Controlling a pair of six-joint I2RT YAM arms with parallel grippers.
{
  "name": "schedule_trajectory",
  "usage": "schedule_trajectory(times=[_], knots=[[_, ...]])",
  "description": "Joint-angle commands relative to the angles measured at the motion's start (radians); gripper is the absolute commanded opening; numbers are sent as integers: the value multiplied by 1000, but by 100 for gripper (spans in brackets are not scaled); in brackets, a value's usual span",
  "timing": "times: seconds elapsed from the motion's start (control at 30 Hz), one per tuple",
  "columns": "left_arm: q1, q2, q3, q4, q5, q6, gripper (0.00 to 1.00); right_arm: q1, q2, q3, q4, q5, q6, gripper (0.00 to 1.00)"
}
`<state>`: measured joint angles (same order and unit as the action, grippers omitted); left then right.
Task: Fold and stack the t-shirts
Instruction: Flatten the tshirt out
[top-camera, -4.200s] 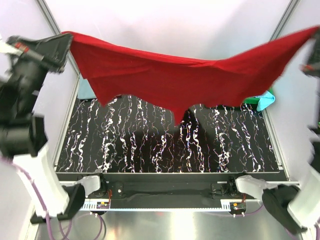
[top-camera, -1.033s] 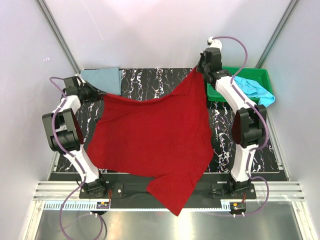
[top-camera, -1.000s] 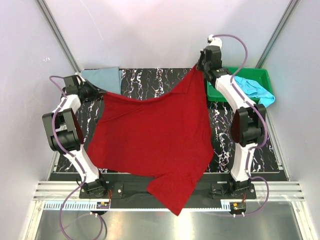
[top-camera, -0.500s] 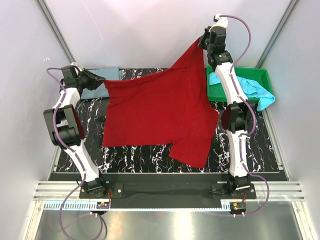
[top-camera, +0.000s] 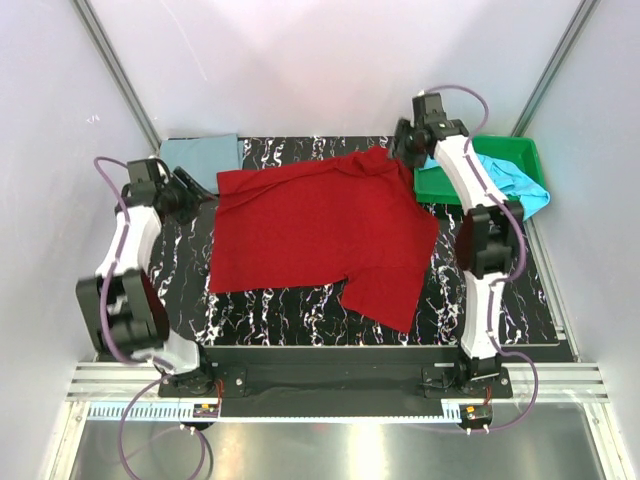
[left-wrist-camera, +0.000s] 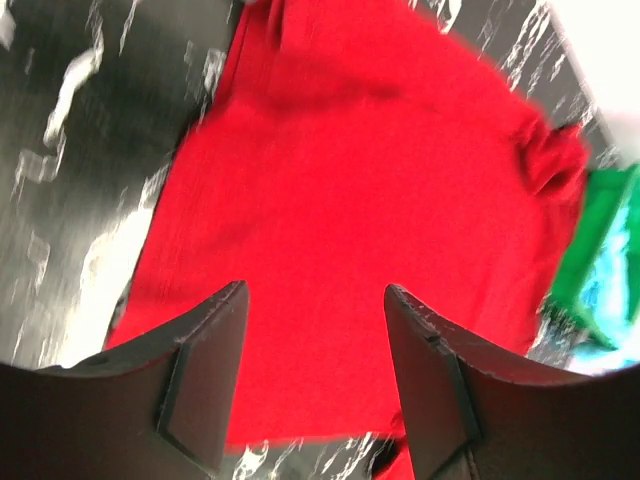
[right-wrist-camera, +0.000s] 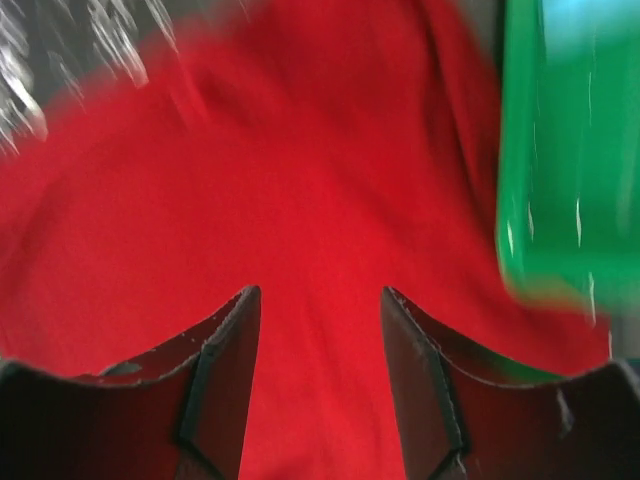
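Flattening comes first: the deep red t-shirt (top-camera: 310, 235) lies spread but rumpled mid-worktop (top-camera: 270, 310), one sleeve trailing toward the near edge. Our left hand (left-wrist-camera: 315, 300) and right hand (right-wrist-camera: 320, 295) stand open, holding nothing, by its far corners; we should smooth the wrinkled far edge before folding

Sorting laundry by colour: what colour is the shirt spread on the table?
The shirt is deep red; top view best.

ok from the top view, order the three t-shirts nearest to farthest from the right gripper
1. red t-shirt, just beside the right gripper, mid-table
2. turquoise t-shirt, in the green tray on the right
3. grey-blue t-shirt, far left corner
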<state>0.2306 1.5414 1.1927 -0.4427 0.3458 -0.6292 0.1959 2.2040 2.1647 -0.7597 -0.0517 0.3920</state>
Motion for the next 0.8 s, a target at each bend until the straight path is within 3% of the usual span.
schedule_trajectory(times=[0.0, 0.03, 0.2, 0.33, 0.6, 0.77], knots=[[-51, -156, -156, -115, -173, -16, 61, 0, -266, -194, -81, -54, 70, 59], [-53, -185, -200, -128, -200, -82, 59, 0, -350, -321, -70, -60, 117, 58], [-60, -352, -434, -166, -289, -245, 59, 11, -568, -655, -46, -152, 191, 61], [-60, -377, -508, -166, -320, -352, 58, 14, -771, -932, -49, -227, 202, 61], [-51, -261, -479, -169, -343, -351, 54, 13, -917, -1189, -141, -249, 243, 52], [-51, -213, -476, -180, -373, -362, 51, 13, -961, -1281, -164, -250, 286, 52]])
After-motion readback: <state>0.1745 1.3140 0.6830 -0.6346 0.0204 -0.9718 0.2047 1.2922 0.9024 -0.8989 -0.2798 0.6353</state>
